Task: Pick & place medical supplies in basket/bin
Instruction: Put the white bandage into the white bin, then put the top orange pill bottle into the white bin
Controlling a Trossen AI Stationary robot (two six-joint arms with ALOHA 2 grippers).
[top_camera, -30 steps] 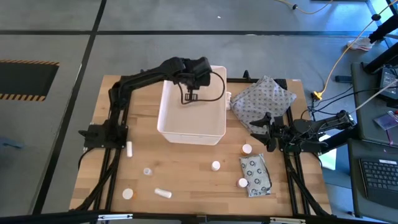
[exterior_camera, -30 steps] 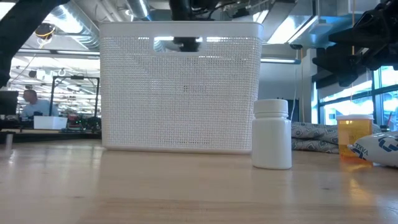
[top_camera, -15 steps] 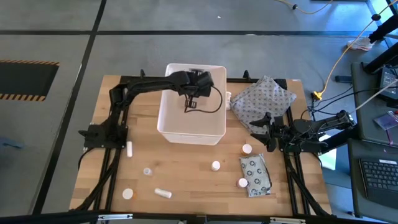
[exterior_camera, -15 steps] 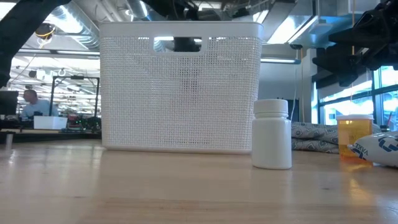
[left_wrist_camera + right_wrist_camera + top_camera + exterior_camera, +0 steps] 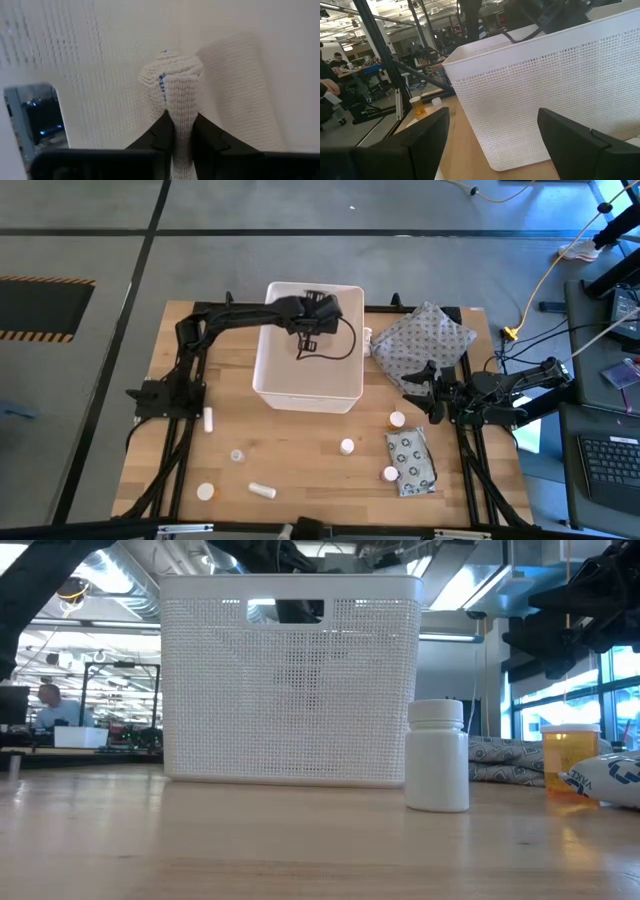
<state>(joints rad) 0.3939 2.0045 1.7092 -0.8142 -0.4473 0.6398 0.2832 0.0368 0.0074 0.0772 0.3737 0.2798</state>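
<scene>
So, quick count: 1 white basket sits toward the far middle of the desk, and I can spot 7 small bottles and vials loose on the wood in the high view. That's 4 on the left side, including a white vial, a clear one, a white-capped orange bottle and a white bottle lying on its side. The other 3 cluster on the right near 1 flat grey packet printed with rings. There's also 1 grey dotted cloth bundle just beside the basket.

The left arm reaches across from its side, bent at the elbow, with the left claw pointing down inside the basket. In the left wrist view it's pinching 1 tan bandage roll between its fingers, right next to a 2nd bandage roll against the basket wall.

The right claw is held level in the air at the desk's right edge, spread wide, holding nothing.
</scene>
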